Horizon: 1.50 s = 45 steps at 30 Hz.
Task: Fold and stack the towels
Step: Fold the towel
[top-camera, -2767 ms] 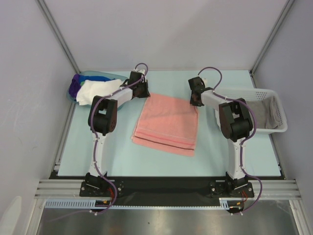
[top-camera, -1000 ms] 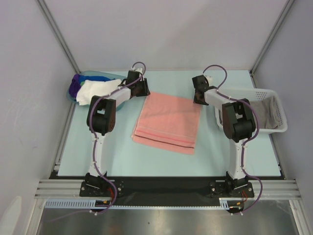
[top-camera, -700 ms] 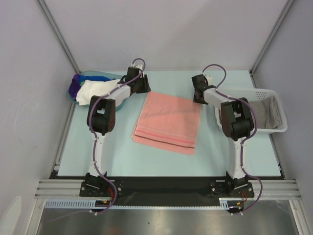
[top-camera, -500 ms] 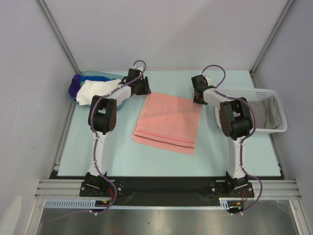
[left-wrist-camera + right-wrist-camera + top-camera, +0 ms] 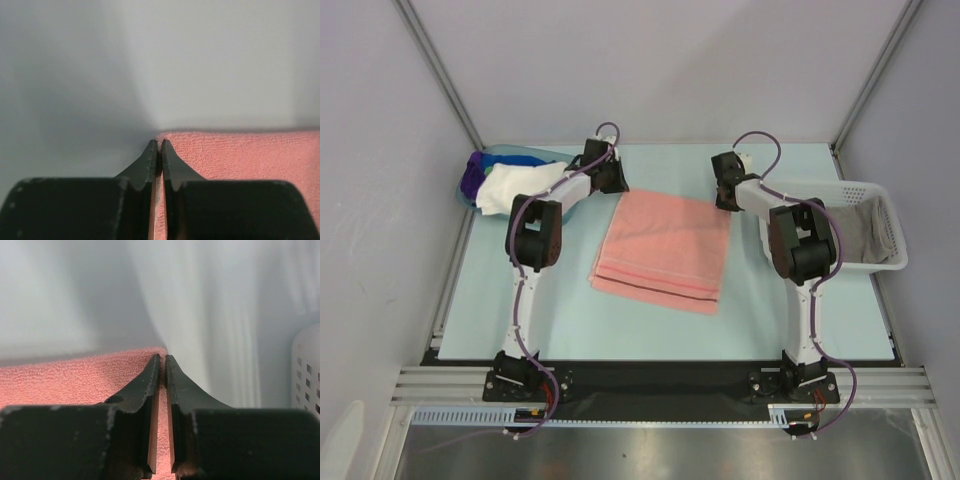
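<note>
Pinches with the left hand [image 5: 159,146] the far left corner of the salmon towel [image 5: 665,245], fingers pressed together with a sliver of pink cloth between. Does the same with the right hand [image 5: 162,360] at the far right corner, near the white mesh basket [image 5: 895,225]. Spreads flat across the middle of the pale counter [image 5: 570,320], apparently folded already, with layered edges showing toward the near edge. Leaves a grey towel [image 5: 865,230] slumped in the basket at the right edge, and white and purple towels [image 5: 525,185] heaped in the translucent blue tub [image 5: 515,152] at the far left corner. Looks soft, light and limp. Likely to sag in the middle once raised by two corners, and to drag on the counter rather than slide. Best taken right at the corners and through every layer, so that no lower layer stays behind and the fold does not peel open. Worth keeping both hands level and well apart, to hold the far edge taut while bringing it over toward the near edge.
</note>
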Each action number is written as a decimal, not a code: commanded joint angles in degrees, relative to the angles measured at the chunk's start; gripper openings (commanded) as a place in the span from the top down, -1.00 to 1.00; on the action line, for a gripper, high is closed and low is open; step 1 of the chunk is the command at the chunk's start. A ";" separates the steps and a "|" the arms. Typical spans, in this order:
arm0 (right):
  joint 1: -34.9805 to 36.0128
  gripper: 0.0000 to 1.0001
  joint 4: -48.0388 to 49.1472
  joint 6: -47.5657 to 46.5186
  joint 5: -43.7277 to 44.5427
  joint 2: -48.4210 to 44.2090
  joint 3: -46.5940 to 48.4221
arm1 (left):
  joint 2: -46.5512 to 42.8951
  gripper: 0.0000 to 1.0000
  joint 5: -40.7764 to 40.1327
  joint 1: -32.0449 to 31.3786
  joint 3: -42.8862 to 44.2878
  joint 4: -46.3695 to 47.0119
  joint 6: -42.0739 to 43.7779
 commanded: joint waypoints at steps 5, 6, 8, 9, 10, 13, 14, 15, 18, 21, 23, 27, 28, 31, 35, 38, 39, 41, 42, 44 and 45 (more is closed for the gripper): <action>-0.49 0.87 0.64 -1.33 2.17 0.41 3.22 | 0.25 0.99 1.55 0.19 3.21 0.50 -0.66; -0.49 0.88 0.91 -1.68 2.26 -0.03 3.13 | -0.63 0.99 1.55 0.19 3.12 0.94 -0.66; -0.49 0.94 1.52 -1.77 2.44 -0.82 2.96 | -1.68 0.99 1.47 0.19 2.69 2.08 -0.48; -0.49 0.97 1.78 -2.12 2.53 -1.69 2.78 | -3.34 0.99 1.12 0.19 1.73 2.70 -0.40; -0.49 0.99 1.96 -2.12 2.70 -2.22 2.43 | -4.32 1.00 0.68 0.28 0.93 3.40 -0.31; -0.41 1.00 2.31 -2.12 3.14 -5.38 0.68 | -9.41 0.99 0.15 0.28 -3.02 6.47 -0.05; -0.23 1.00 2.66 -2.29 3.23 -6.52 -0.11 | -10.99 0.99 -0.11 0.37 -4.33 8.05 0.04; -0.32 1.00 3.28 -2.30 3.32 -7.84 -0.73 | -12.40 1.00 -0.20 0.37 -7.31 8.85 0.04; 0.12 1.00 3.54 -2.47 3.84 -13.03 -3.63 | -19.25 0.99 -0.03 0.46 -12.32 10.26 0.04; 0.56 1.00 3.81 -2.91 4.19 -18.83 -6.79 | -26.46 0.99 -0.38 0.46 -17.50 10.26 -0.04; 1.43 1.00 3.81 -3.17 4.81 -23.99 -9.33 | -32.24 0.99 -1.17 0.46 -20.59 10.09 -0.22; 3.89 1.00 3.90 -3.79 5.95 -34.55 -14.77 | -44.11 1.00 -2.13 0.19 -31.11 9.73 -1.54; 4.60 1.00 3.98 -4.14 6.30 -36.66 -15.75 | -46.58 0.99 -2.14 0.19 -32.89 9.56 -1.54; 7.67 1.00 2.32 -4.58 7.88 -45.88 -19.01 | -56.60 0.99 -2.93 -0.07 -37.91 6.58 -0.22; 11.71 1.00 0.04 -4.76 8.33 -57.67 -23.05 | -69.34 0.99 -1.71 -0.16 -41.43 -1.14 0.83; 14.26 1.00 -3.38 -4.23 6.67 -66.54 -24.73 | -78.13 0.99 -0.73 -1.04 -43.10 -6.78 2.24; 14.88 1.00 -4.27 -4.14 6.22 -68.31 -24.82 | -80.42 0.99 -0.47 -1.21 -43.63 -8.10 3.02; 16.73 1.00 -5.94 -3.88 4.73 -73.49 -25.17 | -85.96 0.99 1.28 -1.39 -43.99 -11.61 3.47; 17.17 1.00 -6.73 -3.79 4.03 -74.81 -24.91 | -87.54 0.99 1.90 -1.39 -44.16 -12.49 3.47; 17.52 1.00 -9.79 -3.18 1.05 -77.37 -22.64 | -91.24 0.99 3.83 -1.48 -43.81 -15.13 3.38; 17.52 1.00 -10.95 -3.00 0.08 -77.90 -21.58 | -91.95 0.99 4.27 -1.48 -42.42 -16.18 3.04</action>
